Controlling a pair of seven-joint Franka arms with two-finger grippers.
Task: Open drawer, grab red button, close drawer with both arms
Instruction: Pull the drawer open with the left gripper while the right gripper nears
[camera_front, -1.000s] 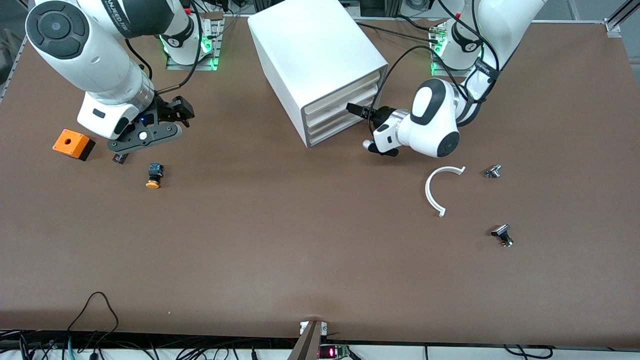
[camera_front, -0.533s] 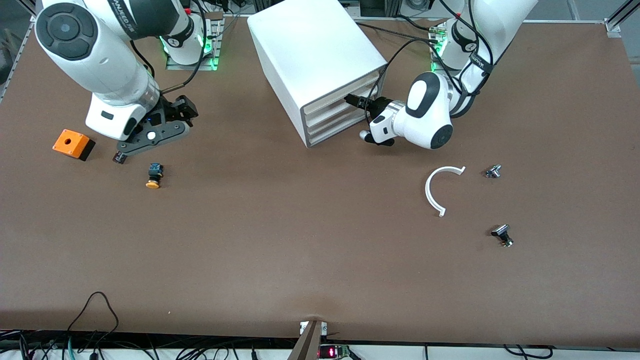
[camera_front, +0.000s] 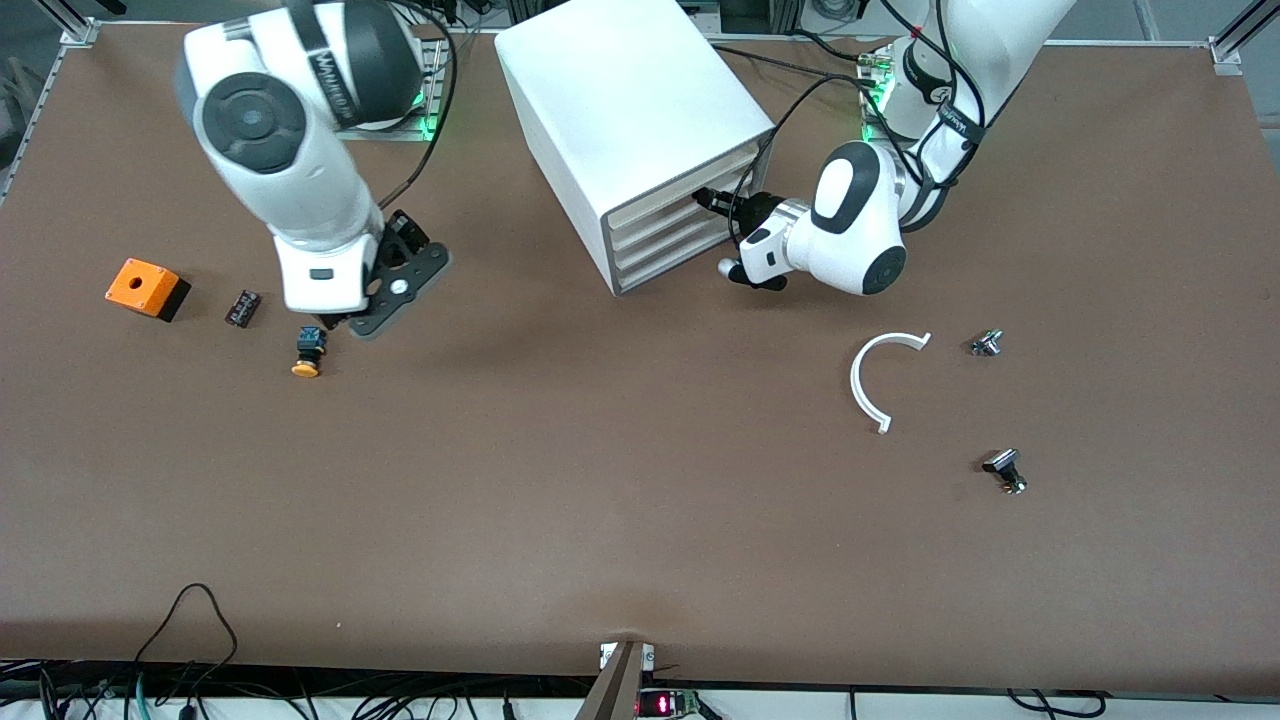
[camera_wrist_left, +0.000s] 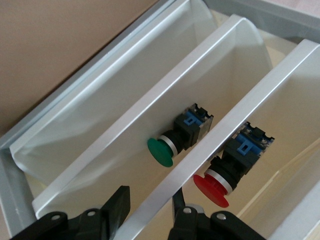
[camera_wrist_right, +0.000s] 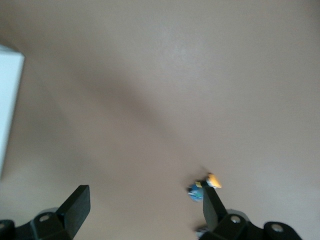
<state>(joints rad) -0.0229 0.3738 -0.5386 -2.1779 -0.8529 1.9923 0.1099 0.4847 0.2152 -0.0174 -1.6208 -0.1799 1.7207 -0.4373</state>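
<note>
The white cabinet (camera_front: 620, 110) stands at the back middle with its drawers shut. My left gripper (camera_front: 706, 200) is at the upper drawer fronts (camera_front: 680, 205). In the left wrist view it (camera_wrist_left: 149, 200) is open, with one drawer's white front lip (camera_wrist_left: 200, 150) between the fingers. Through the fronts I see the red-capped button (camera_wrist_left: 220, 180) in one drawer and a green-capped button (camera_wrist_left: 172, 142) in the one beside it. My right gripper (camera_front: 338, 322) is open and empty, high above the table beside the yellow-capped button (camera_front: 308, 352); the right wrist view shows it (camera_wrist_right: 144, 195) too.
An orange box with a hole (camera_front: 145, 287) and a small black part (camera_front: 242, 307) lie toward the right arm's end. A white curved strip (camera_front: 870, 385) and two small metal parts (camera_front: 986, 343) (camera_front: 1005, 470) lie toward the left arm's end.
My right arm has swung toward the table's middle, its gripper moving off the small black part to beside the yellow-capped button. My left gripper has closed in on the drawer fronts.
</note>
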